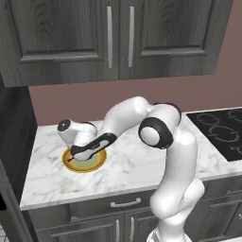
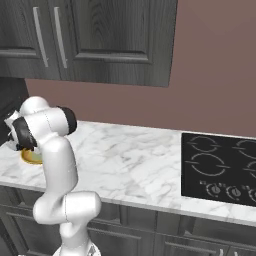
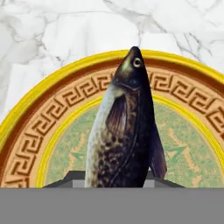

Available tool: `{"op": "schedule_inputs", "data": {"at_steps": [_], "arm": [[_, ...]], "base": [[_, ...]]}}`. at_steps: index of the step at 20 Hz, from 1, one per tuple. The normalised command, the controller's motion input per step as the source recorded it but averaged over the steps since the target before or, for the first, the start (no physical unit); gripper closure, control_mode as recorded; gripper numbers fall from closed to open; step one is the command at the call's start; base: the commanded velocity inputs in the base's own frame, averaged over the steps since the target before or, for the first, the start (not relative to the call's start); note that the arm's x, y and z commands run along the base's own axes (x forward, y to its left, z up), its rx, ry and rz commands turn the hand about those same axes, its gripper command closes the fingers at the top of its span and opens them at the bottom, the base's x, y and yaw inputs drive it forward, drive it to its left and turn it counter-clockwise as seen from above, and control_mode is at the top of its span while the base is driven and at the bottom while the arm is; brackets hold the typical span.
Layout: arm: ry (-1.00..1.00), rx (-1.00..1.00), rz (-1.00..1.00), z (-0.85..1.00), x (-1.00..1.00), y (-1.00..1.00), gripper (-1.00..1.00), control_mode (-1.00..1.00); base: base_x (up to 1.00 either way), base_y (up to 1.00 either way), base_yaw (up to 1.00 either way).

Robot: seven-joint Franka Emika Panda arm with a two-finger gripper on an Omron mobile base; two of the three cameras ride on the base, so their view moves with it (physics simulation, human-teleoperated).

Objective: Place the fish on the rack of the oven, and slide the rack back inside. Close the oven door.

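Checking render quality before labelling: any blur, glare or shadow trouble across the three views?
Hand view: fish and plate sharp, evenly lit, no glare. Left base view: soft flat light, the arm hides most of the plate. Right base view: marble counter clear, no strong shadows; cooktop slightly low-resolution.
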Motion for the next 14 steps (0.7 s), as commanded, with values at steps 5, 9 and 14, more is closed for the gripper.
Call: {"op": "schedule_inputs", "data": {"at_steps": [5, 9, 14], "arm": [[0.00, 0.00, 0.00, 0.86, -0.14, -0.24, 1.00, -1.00], [0.02, 0.00, 0.00, 1.00, -0.10, -0.19, 1.00, -1.00], [0.02, 0.03, 0.00, 0.74, -0.45, -0.41, 1.00, -1.00]], "base": [[0.00, 0.00, 0.00], [0.00, 0.00, 0.00], [0.00, 0.00, 0.00]]}}
